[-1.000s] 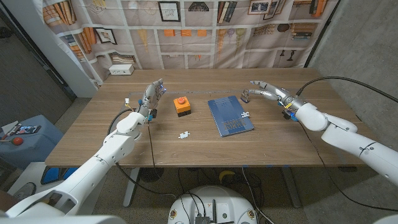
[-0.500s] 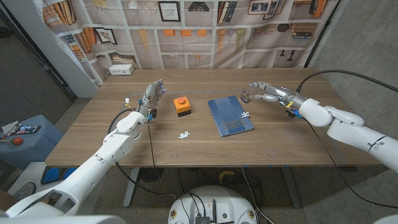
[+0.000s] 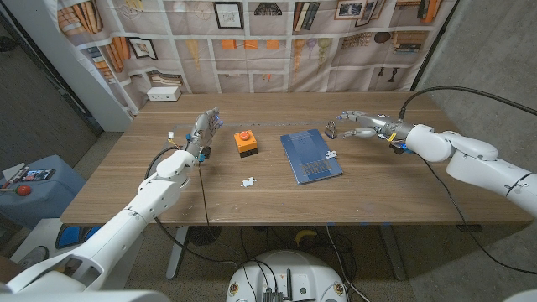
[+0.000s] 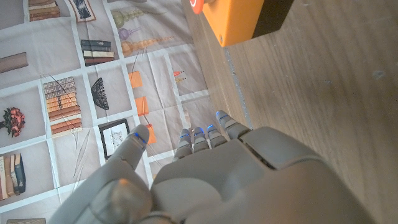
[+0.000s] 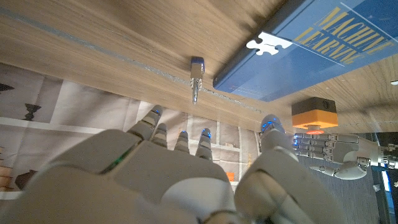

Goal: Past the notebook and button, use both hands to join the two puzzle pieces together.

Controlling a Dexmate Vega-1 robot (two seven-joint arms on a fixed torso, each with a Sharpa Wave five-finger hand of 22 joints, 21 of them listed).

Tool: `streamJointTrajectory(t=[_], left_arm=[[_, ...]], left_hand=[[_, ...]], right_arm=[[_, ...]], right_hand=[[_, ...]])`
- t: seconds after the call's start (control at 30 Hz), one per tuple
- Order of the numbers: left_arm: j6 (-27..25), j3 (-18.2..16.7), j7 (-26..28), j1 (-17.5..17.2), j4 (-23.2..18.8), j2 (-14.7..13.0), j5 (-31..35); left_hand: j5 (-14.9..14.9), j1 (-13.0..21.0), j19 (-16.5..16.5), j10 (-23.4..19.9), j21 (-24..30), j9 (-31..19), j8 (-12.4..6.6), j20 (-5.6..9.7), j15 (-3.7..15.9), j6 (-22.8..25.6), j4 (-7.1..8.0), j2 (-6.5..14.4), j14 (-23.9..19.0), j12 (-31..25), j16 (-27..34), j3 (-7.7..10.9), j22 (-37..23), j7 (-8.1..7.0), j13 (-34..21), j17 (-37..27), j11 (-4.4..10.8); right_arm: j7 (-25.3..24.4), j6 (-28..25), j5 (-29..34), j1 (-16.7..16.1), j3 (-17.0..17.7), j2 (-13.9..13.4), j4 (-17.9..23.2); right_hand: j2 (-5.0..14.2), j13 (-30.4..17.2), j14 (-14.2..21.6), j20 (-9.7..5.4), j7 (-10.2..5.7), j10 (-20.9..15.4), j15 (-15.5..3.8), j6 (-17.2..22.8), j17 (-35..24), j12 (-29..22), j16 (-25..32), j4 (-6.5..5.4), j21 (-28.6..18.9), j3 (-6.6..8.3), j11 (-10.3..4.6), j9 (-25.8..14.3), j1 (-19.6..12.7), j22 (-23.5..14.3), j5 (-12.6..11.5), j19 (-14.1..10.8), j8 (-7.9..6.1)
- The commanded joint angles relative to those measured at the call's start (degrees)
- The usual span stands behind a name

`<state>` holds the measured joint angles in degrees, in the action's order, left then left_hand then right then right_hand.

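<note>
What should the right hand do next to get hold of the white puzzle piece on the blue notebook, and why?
Probably lower the right hand toward the white puzzle piece at the blue notebook's edge. The hand hovers empty, fingers apart, beyond the notebook's far corner, not touching the piece.

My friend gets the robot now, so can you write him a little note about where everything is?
Left hand: raised beside the orange button box, holds nothing.
Right hand: over the table beyond the blue notebook, holds nothing.
One white puzzle piece lies on the notebook's edge; the other puzzle piece lies on the table in front of the button box.
Done: nothing joined yet.
Left: pick up both pieces and fit them together.
</note>
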<state>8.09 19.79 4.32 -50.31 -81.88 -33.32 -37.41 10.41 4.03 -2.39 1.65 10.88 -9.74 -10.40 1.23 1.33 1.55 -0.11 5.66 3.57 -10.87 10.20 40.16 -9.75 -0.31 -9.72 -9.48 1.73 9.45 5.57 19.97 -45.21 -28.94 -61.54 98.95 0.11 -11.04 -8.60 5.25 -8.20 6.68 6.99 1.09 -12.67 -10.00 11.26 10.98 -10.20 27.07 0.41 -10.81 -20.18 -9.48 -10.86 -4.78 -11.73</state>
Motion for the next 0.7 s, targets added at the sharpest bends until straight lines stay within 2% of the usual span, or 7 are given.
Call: streamJointTrajectory(t=[0.03,0.33,0.43,0.6,0.7], left_arm=[[-1.1,-0.1,0.4,0.0,-0.3,-0.3,-0.3],[-2.0,-0.1,1.3,-0.2,-0.8,-0.4,-0.2],[-2.1,-0.2,1.5,-0.6,-1.0,-0.5,-0.4],[-2.8,-0.4,2.4,-1.1,-1.7,-0.7,-0.5],[-3.2,-0.4,2.7,-1.3,-2.1,-0.8,-0.5]], left_hand=[[0.0,0.4,-0.4,-0.3,0.4,-0.2,-0.11,-0.02,-0.05,0.5,0.2,5.0,-0.3,-0.3,0.3,0.59,-0.1,0.26,-0.1,-0.3,0.34],[0.0,0.5,-0.6,-0.5,0.5,-0.2,-0.13,0.0,0.01,0.6,0.26,5.1,-0.6,-0.2,0.3,0.81,-0.1,0.24,-0.2,-0.2,0.33],[0.0,0.5,-0.6,-0.5,0.4,-0.2,-0.13,-0.04,0.03,0.6,0.28,5.2,-0.6,-0.2,0.3,0.86,-0.1,0.21,-0.2,-0.2,0.31],[0.0,0.6,-0.6,-0.6,0.4,-0.2,-0.14,0.0,0.05,0.7,0.3,5.1,-0.7,-0.2,0.3,0.9,-0.1,0.18,-0.2,-0.2,0.33],[0.0,0.6,-0.6,-0.6,0.4,-0.2,-0.13,-0.01,0.05,0.7,0.34,5.2,-0.7,-0.2,0.3,0.93,-0.1,0.23,-0.2,-0.2,0.25]], right_arm=[[5.5,-3.2,5.4,2.7,-1.8,-0.8,3.2],[8.3,-4.9,10.5,4.4,-3.4,-0.4,4.4],[9.0,-5.4,11.8,4.6,-3.8,-0.3,4.9],[10.4,-5.9,14.3,5.1,-4.5,-0.2,5.4],[10.3,-6.1,15.6,5.0,-4.8,0.0,5.6]], right_hand=[[-0.65,-0.2,0.3,0.2,-0.61,0.1,0.3,1.1,-0.1,-0.7,0.6,-0.01,-0.7,0.98,0.33,-0.3,-2.2,0.0,-0.2,-1.1,-0.95],[-2.02,-0.3,0.7,1.29,-1.04,0.4,0.98,3.2,-0.1,-0.9,0.8,0.02,-0.8,1.84,1.14,-0.6,-5.5,0.0,-0.5,-2.1,-2.24],[-2.57,-0.4,1.0,1.22,-0.96,0.0,0.84,4.7,-0.1,-1.1,1.0,0.02,-0.8,2.24,1.24,-0.7,-6.9,0.0,-0.5,-2.5,-3.03],[-3.07,-0.5,0.9,1.33,-1.05,0.6,1.23,5.3,-0.1,-1.0,0.9,0.02,-0.7,2.67,1.84,-0.9,-8.5,0.0,-0.4,-2.6,-3.45],[-3.63,-0.5,0.7,2.34,-1.15,1.1,1.48,5.2,-0.1,-0.9,0.9,0.0,-0.2,3.11,2.17,-1.0,-10.2,0.0,-0.3,-1.6,-3.61]])
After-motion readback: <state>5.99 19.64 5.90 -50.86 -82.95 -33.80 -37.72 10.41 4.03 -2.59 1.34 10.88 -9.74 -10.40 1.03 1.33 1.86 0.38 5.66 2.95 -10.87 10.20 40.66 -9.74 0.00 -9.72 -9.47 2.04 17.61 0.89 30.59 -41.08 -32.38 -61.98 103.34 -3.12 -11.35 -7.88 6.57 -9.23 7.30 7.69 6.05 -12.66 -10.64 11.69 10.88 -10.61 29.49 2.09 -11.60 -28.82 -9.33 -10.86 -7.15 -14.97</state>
